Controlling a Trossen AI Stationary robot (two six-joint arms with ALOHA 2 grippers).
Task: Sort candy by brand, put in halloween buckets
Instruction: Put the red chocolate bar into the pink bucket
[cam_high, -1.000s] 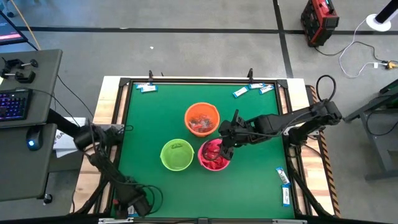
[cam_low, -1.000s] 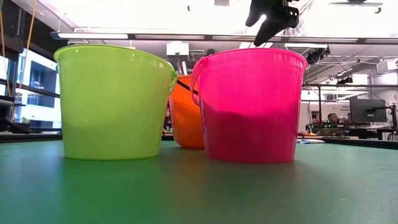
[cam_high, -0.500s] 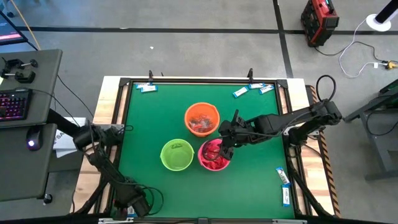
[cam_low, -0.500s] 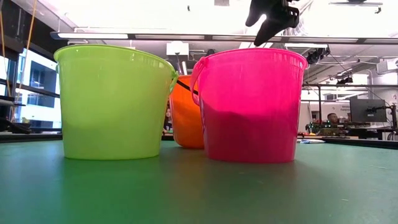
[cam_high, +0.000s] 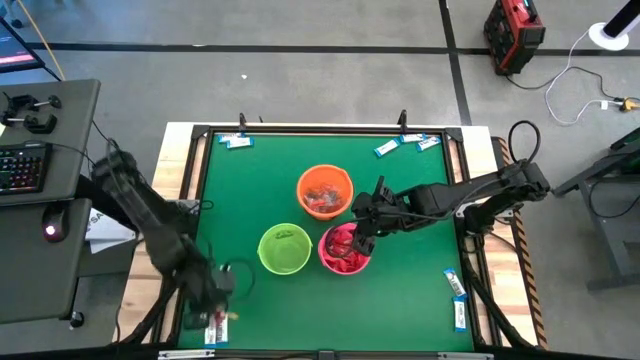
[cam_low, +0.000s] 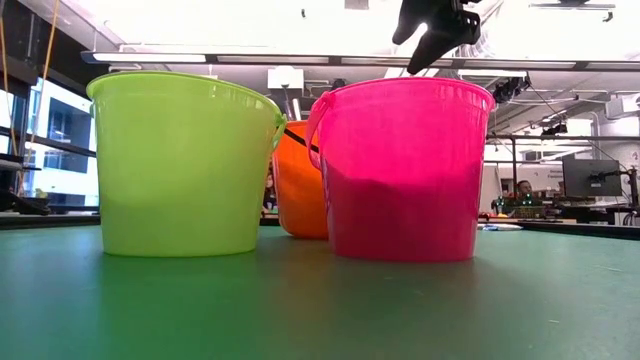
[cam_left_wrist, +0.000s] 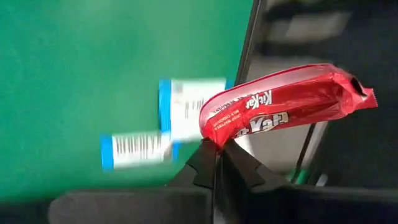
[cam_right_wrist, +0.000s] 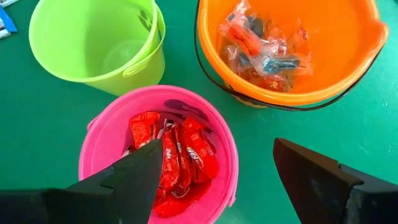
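Red bar clamped by one end in my left claw, low left of the high view off the bench corner, long axis straight out, must travel right to the pink pail, where my right claw hangs spread.

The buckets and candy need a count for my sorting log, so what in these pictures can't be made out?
- Pink bucket, low view: contents hidden by its opaque wall.
- Orange bucket, low view: mostly hidden behind the green bucket and the pink one.
- Blue-and-white candies, high view: too small to read a brand.
- Red candy in the shut left end effector, left wrist view: two blue-and-white wrappers behind it are blurred.
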